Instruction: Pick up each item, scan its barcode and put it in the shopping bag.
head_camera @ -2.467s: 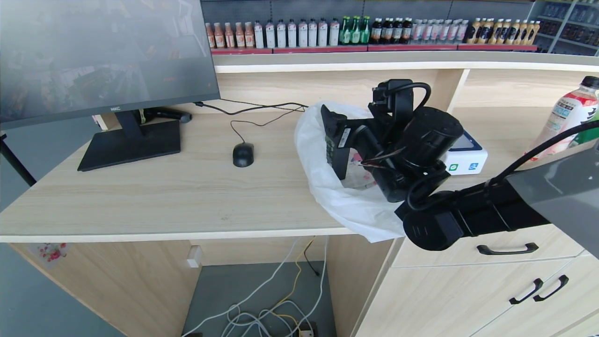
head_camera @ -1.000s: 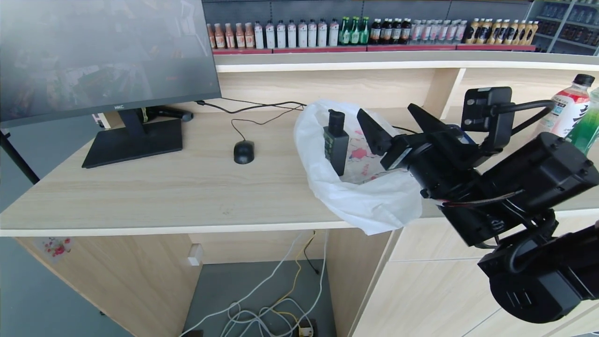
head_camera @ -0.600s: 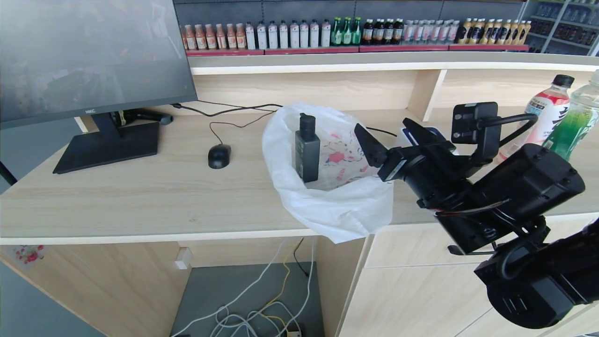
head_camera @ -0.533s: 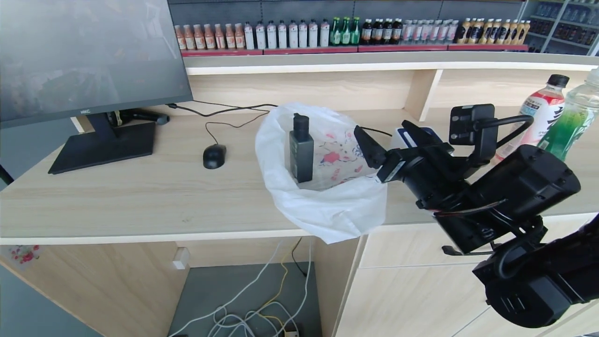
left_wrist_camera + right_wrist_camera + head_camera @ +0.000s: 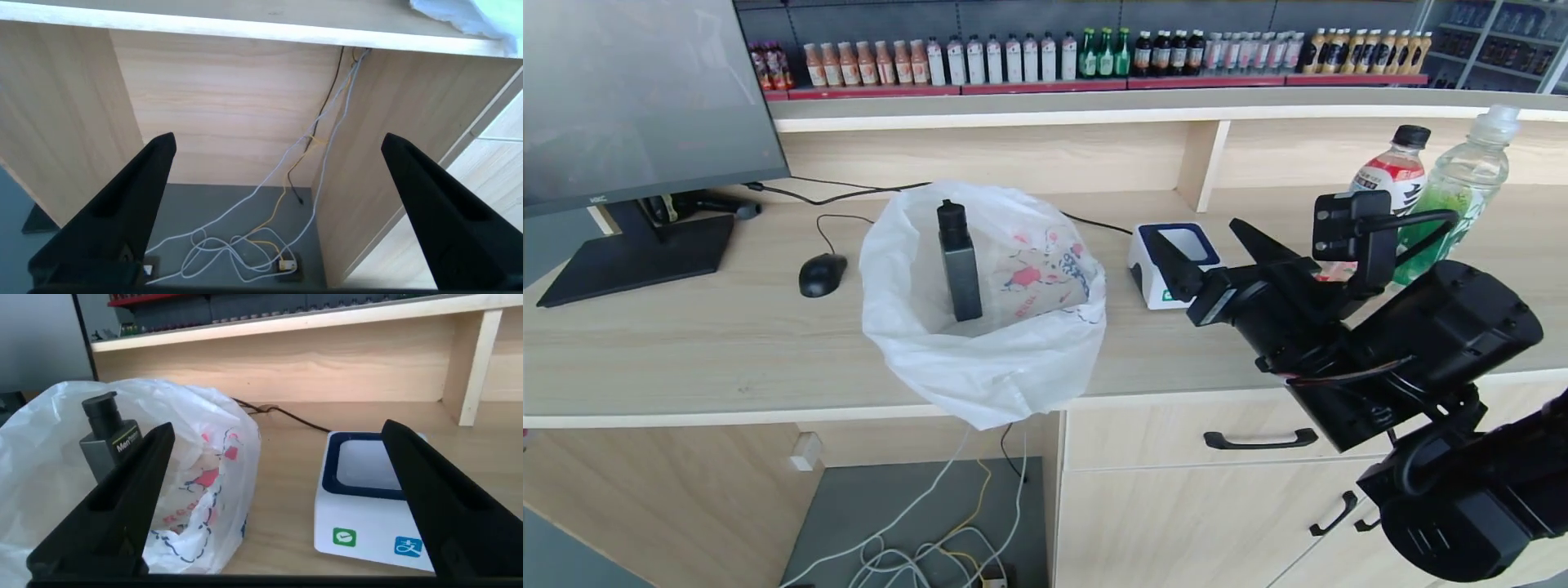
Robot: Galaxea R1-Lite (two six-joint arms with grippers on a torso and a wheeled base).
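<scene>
The white shopping bag (image 5: 980,343) stands open on the wooden counter (image 5: 686,343), and a dark pump bottle (image 5: 960,261) stands upright inside it. My right gripper (image 5: 1199,235) hovers open and holds nothing, to the right of the bag and just in front of the white and blue scanner box (image 5: 1172,263). In the right wrist view the bag (image 5: 204,498), the dark bottle (image 5: 110,445) and the scanner box (image 5: 376,498) lie ahead of the right gripper (image 5: 279,429). A red-label bottle (image 5: 1388,175) and a green bottle (image 5: 1454,192) stand at the far right. My left gripper (image 5: 279,143) is open below counter level.
A monitor (image 5: 637,98) on its stand fills the left rear, with a handheld scanner (image 5: 698,204) behind it and a mouse (image 5: 821,273) to the left of the bag. Drawers with black handles (image 5: 1258,441) sit under the counter. Loose cables (image 5: 253,245) lie on the floor.
My right gripper let go of the dark bottle in the bag and drew back to the right, open. The head camera has panned right, bringing the scanner box and both drinks into view.
</scene>
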